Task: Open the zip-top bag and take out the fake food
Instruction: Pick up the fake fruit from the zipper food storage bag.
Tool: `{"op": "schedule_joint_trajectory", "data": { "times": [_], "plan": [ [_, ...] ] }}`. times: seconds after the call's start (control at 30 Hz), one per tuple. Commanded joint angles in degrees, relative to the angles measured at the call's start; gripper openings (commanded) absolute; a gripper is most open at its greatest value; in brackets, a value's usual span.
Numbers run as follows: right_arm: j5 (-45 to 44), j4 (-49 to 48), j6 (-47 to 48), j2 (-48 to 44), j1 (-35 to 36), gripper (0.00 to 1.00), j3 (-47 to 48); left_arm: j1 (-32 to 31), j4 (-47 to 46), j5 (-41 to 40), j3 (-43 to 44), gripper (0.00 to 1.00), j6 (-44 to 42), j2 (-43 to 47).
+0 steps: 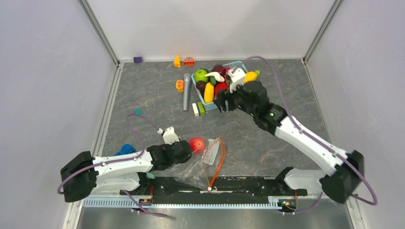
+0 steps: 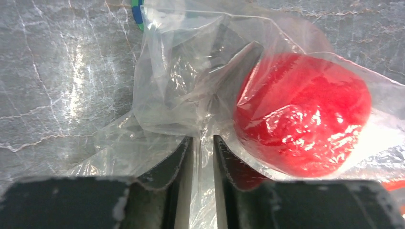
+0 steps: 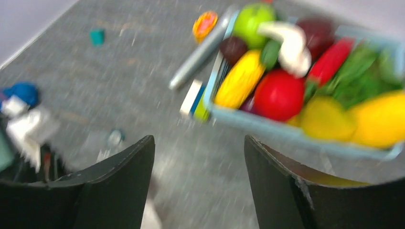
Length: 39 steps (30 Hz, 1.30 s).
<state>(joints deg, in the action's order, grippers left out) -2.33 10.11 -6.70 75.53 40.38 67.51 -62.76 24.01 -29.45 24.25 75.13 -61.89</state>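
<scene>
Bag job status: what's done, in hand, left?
Done: the zip-top bag looks opened, its orange zip parted. In hand: left gripper has bag plastic between nearly closed jaws, grip unclear; right gripper is open and empty near the basket. Left: one red fruit is inside the bag.

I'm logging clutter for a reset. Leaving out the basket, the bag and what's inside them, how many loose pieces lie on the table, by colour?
Purple piece: 1
Yellow piece: 1
Orange, a block and a slice: 2
Grey cylinder: 1
White-and-green block: 1
Teal piece: 1
Blue piece: 1
Green piece: 1
Total: 9
</scene>
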Motion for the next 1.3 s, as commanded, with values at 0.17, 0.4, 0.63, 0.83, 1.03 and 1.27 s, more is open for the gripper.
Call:
{"op": "schedule_joint_trajectory", "data": {
  "times": [0.17,0.4,0.63,0.83,1.03,1.27],
  "plan": [
    [15.55,-7.11,-11.26,-25.92,2.63,0.58,-35.07,0.22,8.07,-4.00,4.30,0.57,0.61,7.73],
    [14.21,-15.14,-12.80,-33.54,11.49,0.54,-44.59,0.34,13.47,-7.90,11.15,0.70,-1.13,12.04],
    [10.92,-21.52,-12.66,-30.60,19.20,0.50,-47.29,6.74,10.03,-4.75,13.60,0.80,-6.03,9.80],
    [8.56,-29.04,-12.55,-27.38,20.70,0.48,-51.43,12.62,0.95,4.02,13.05,0.89,-9.92,3.88],
    [8.25,-37.43,-12.70,-21.92,20.70,0.46,-53.62,13.34,-2.61,6.70,15.88,0.95,-12.14,-3.22],
    [10.40,-41.77,-11.49,-15.84,21.16,0.46,-52.62,14.34,-5.54,9.39,17.06,0.94,-13.35,-10.72]
  ]
}}
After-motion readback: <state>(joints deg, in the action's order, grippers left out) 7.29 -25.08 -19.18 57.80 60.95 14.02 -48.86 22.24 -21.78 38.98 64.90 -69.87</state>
